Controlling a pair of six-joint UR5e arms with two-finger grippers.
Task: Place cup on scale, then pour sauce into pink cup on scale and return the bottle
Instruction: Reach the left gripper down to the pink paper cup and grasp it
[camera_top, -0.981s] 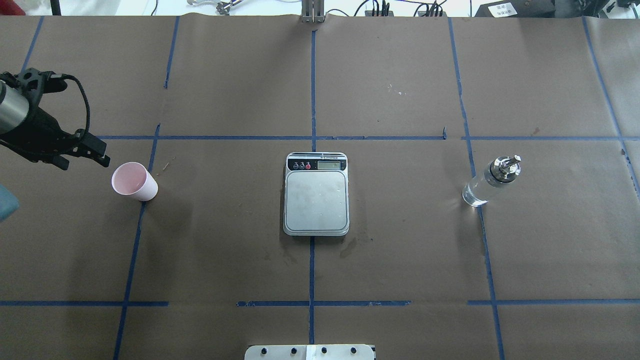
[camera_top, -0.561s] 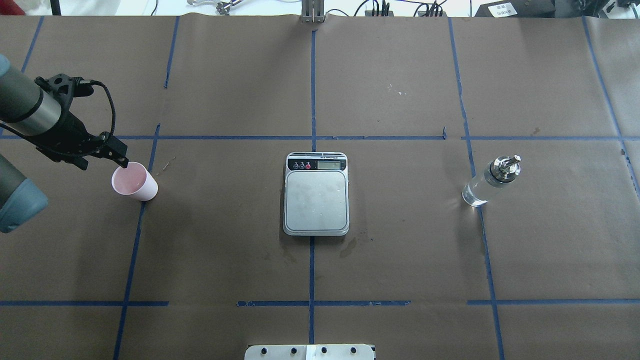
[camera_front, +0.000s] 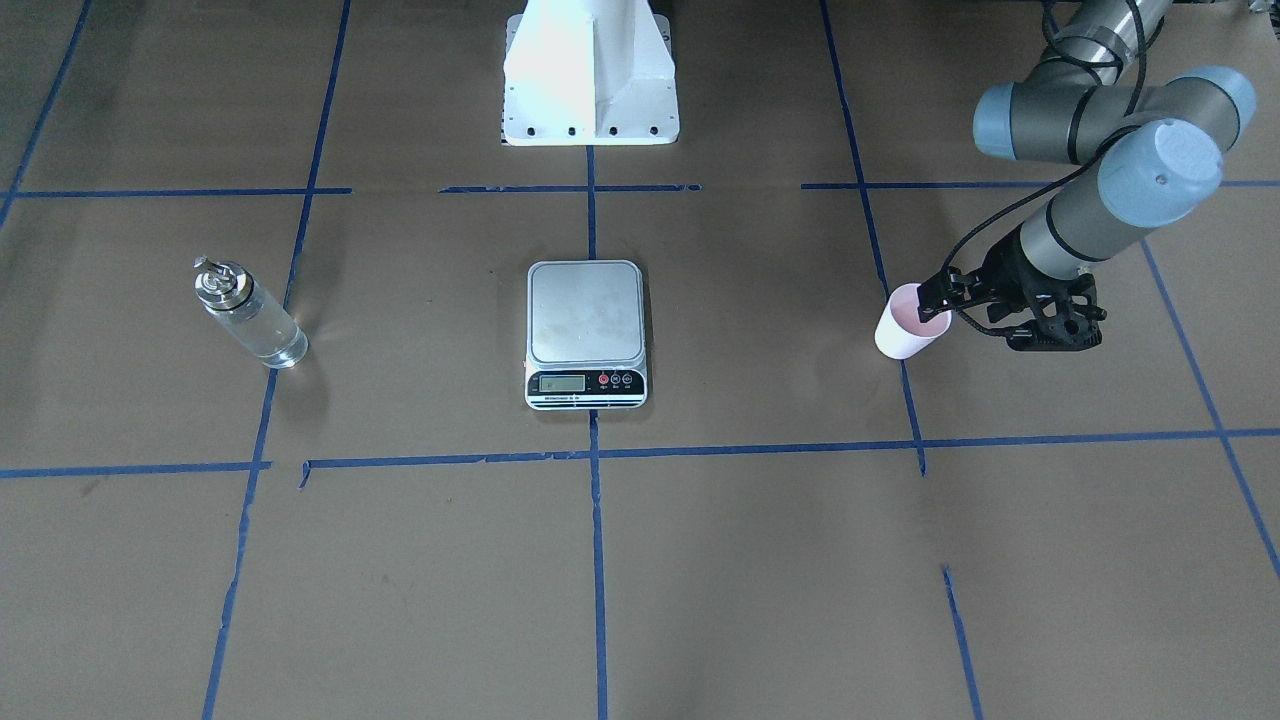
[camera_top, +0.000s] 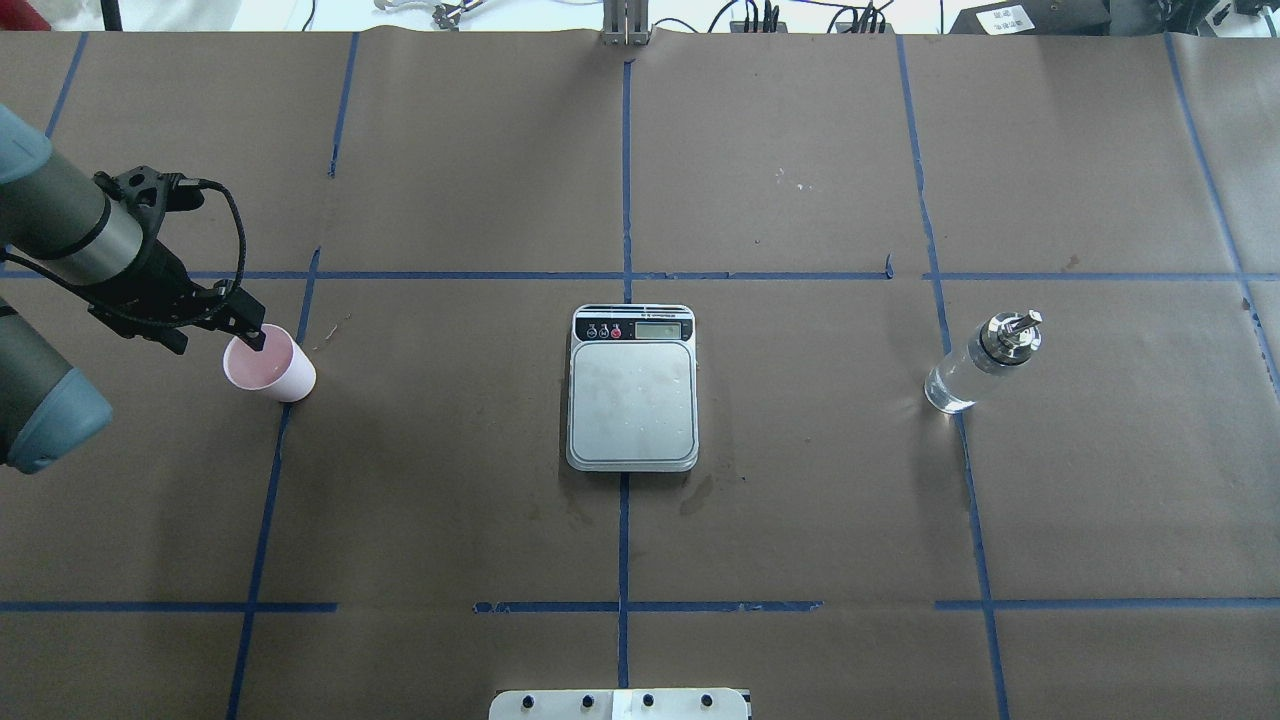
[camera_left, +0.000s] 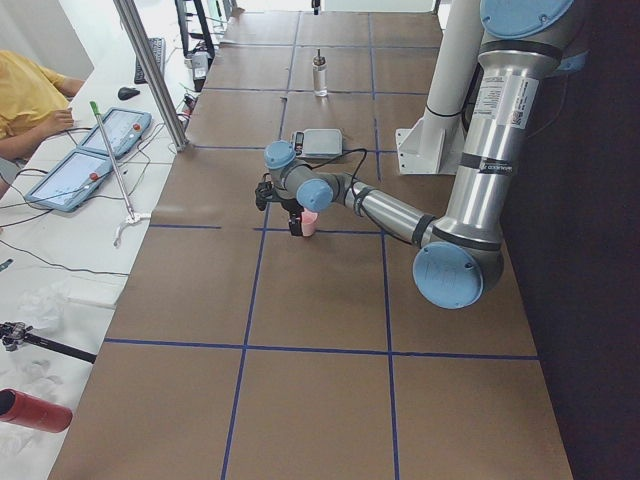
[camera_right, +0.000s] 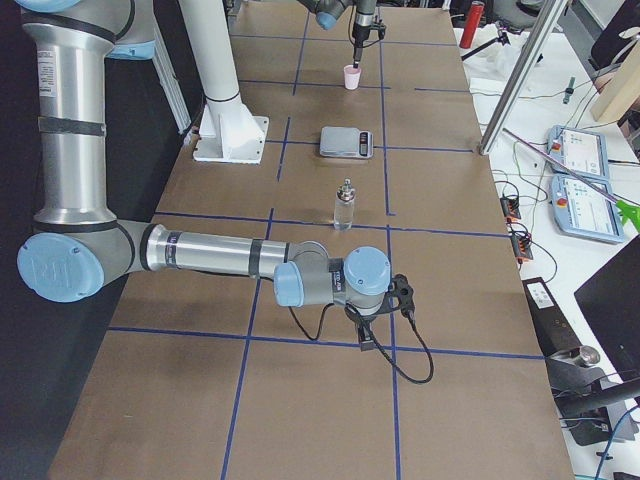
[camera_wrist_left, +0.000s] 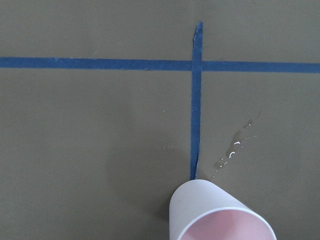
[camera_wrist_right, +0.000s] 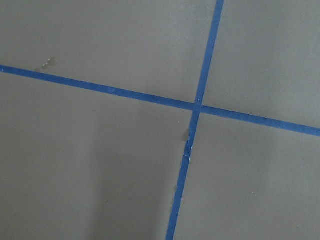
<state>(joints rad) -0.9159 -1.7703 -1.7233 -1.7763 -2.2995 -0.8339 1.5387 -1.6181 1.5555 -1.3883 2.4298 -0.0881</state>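
The worktop (camera_top: 800, 150) is covered in matt brown paper, divided into large squares by strips of blue tape (camera_top: 626, 180), with wide bare room on every side of the things. The left arm (camera_top: 70, 230), grey tube with pale blue joints, reaches in from the side. Its black jaws hang at the cup's near rim, and no view shows clearly whether they are apart or together. The right arm (camera_right: 200, 250) appears clearly only in the right-side view, lying low along the worktop and well apart from everything; its jaws cannot be judged there.

The scale (camera_top: 632, 400) sits flat at the centre over a tape line, a rounded rectangle of brushed steel with nothing on it. In the front-facing view its button strip is on the side away from the robot. The bottle (camera_top: 975, 365) stands upright well to the robot's right, clear glass under a shiny metal cap. The cup (camera_top: 275, 372), pale pink and tapered, stands upright on the worktop far to the left, beside a tape line. Only the left wrist view shows small glinting wet marks (camera_wrist_left: 235, 145) on the paper just beyond it.
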